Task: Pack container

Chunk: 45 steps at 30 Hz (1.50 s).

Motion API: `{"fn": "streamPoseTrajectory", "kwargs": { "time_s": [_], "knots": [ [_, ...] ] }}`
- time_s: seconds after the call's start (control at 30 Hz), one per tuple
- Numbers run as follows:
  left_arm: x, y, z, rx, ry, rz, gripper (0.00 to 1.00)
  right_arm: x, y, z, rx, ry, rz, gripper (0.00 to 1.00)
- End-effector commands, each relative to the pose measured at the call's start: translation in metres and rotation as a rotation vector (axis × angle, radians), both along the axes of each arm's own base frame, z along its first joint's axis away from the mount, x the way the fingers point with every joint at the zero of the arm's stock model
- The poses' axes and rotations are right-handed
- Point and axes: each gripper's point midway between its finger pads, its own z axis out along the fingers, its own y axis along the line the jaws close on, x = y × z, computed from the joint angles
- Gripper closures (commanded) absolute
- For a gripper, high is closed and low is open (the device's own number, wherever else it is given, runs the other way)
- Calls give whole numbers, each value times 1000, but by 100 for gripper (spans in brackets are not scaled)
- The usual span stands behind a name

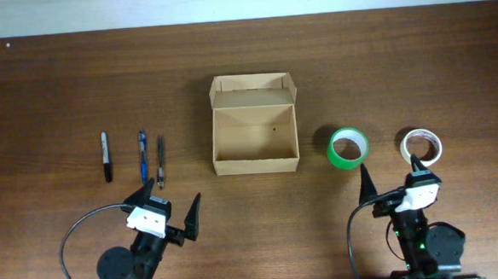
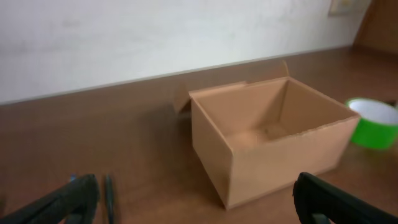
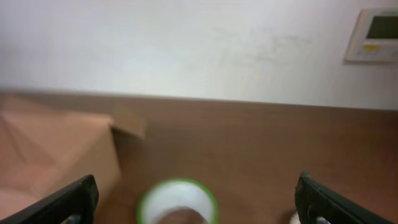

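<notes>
The container point(image 1: 255, 137) is an open tan cardboard box at the table's middle, flap lid folded back, inside empty. It also shows in the left wrist view point(image 2: 273, 146) and at the left of the right wrist view point(image 3: 56, 155). A green tape roll point(image 1: 348, 147) lies right of it, seen blurred in the right wrist view point(image 3: 178, 202) and at the edge of the left wrist view point(image 2: 375, 122). A white tape roll point(image 1: 422, 146) lies further right. My left gripper point(image 1: 167, 198) is open and empty near the front edge. My right gripper point(image 1: 391, 173) is open and empty, in front of the two rolls.
A black marker point(image 1: 106, 155), a blue pen point(image 1: 143, 155) and a dark pen point(image 1: 160, 150) lie side by side left of the box. A pen point(image 2: 109, 196) shows by my left finger. A wall runs along the table's far edge point(image 2: 155, 37).
</notes>
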Motion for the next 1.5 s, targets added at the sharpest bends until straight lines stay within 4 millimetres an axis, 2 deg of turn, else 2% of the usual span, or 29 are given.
{"fn": "streamPoseTrajectory", "kwargs": {
  "time_s": [0.0, 0.13, 0.3, 0.4, 0.5, 0.63, 0.8, 0.9, 1.03, 1.13, 1.23, 1.37, 1.47],
  "knots": [
    [-8, -4, 46, 53, -79, -33, 1, -17, 14, 74, 168, -140, 95, 1],
    [-18, -5, 95, 73, -107, -36, 1, -47, 31, 136, 143, -236, 192, 1],
    [-27, -6, 173, 72, -124, -43, 1, -91, 34, 189, 146, -216, 189, 1],
    [-29, -6, 211, 70, -78, -45, 1, -116, 36, 215, 151, -163, 185, 1],
    [-30, -6, 237, 65, 17, -49, 1, -132, 38, 233, 163, -63, 185, 1],
    [-37, -9, 256, 53, 174, -72, 1, -148, 50, 249, 186, 95, 238, 1],
    [-52, -17, 289, 38, 202, -119, 1, -160, 75, 291, 150, 89, 402, 1],
    [-60, -24, 306, 78, 123, -173, 1, -146, 75, 294, 73, 110, 410, 1],
    [-48, -17, 305, 115, 137, -138, 1, -100, 69, 282, 75, 262, 391, 1],
    [-23, -5, 297, 135, 196, -69, 1, -56, 63, 267, 62, 438, 382, 1],
    [12, 14, 300, 177, 233, 36, 1, -15, 54, 248, 67, 644, 354, 1],
    [52, 34, 322, 209, 226, 160, 1, 26, 36, 220, 65, 887, 262, 1],
    [85, 41, 330, 192, 251, 223, 1, 44, 43, 214, 13, 908, 274, 1]
  ]
}}
